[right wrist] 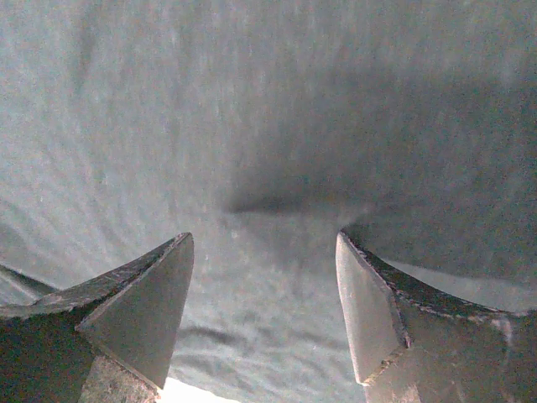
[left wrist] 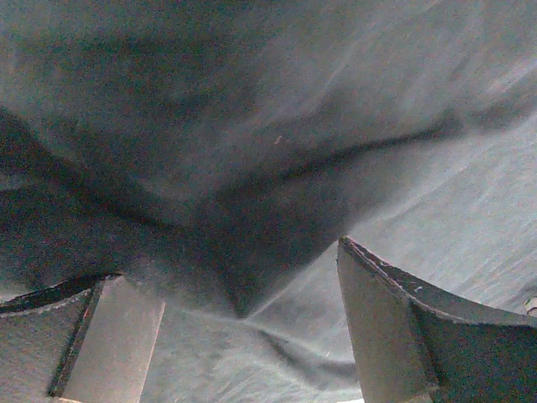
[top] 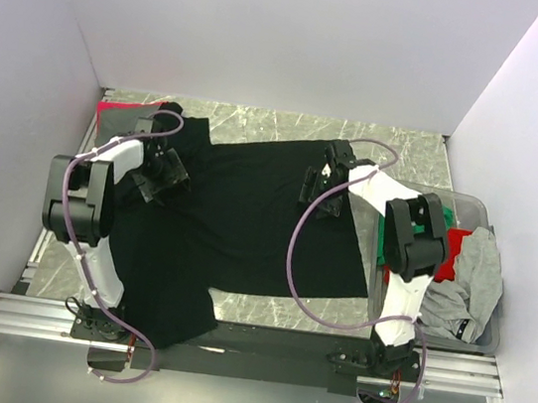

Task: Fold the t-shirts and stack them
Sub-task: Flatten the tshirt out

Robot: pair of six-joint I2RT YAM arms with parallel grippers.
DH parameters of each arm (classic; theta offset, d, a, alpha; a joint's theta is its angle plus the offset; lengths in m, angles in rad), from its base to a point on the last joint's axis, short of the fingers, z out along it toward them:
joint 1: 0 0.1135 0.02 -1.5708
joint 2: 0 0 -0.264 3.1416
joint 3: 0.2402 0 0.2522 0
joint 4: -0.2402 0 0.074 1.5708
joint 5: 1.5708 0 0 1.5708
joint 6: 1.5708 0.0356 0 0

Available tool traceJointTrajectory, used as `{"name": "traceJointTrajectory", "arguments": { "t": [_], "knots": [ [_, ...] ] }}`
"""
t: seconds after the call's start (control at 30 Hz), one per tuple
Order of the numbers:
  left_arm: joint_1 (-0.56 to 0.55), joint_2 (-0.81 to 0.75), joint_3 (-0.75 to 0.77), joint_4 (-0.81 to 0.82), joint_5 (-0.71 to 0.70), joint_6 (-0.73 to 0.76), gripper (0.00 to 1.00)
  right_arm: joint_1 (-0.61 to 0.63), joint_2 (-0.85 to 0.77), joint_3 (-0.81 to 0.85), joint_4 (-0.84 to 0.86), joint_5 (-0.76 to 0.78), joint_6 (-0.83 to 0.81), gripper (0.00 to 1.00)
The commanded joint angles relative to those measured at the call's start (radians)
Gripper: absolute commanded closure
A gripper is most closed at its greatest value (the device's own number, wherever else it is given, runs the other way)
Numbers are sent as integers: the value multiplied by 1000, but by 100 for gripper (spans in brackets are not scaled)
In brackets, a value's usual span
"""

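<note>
The left gripper (left wrist: 243,323) has its 2 dark flat fingers (left wrist: 113,336) spread apart and holding nothing, with a raised ridge of the large black soft-cloth t-shirt (left wrist: 277,126) standing in the gap between them. The right gripper (right wrist: 264,315) is likewise spread and empty, its 2 wedge-shaped fingers (right wrist: 138,306) low over smooth cloth with only a faint pucker ahead of them. The step in hand looks like taking hold for a fold. To do it well, each gripper should probably press down until both tips bracket a ridge, then close firmly enough to carry both layers. The left has a ridge ready, while the right likely needs to bunch one first. Lifting together would keep the cloth from dragging sideways. In the top view the black t-shirt lies flat across the middle of the frame on the grey marbled table (top: 290,124), with the left gripper on its upper-left part and the right on its upper-right part. Its long axis appears to run left to right, slightly tilted. What look like sleeves jut out at upper left and lower left, so the hem probably faces the right edge, toward the clear grey plastic bin (top: 474,202). The collar is hidden under the left arm.
</note>
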Motion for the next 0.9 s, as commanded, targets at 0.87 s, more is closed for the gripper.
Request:
{"name": "traceJointTrajectory", "arguments": {
  "t": [0.87],
  "knots": [
    [-106,-294,60,-37,-147,-58,14,-26,-89,112,-83,-117,-172,25]
  ]
}}
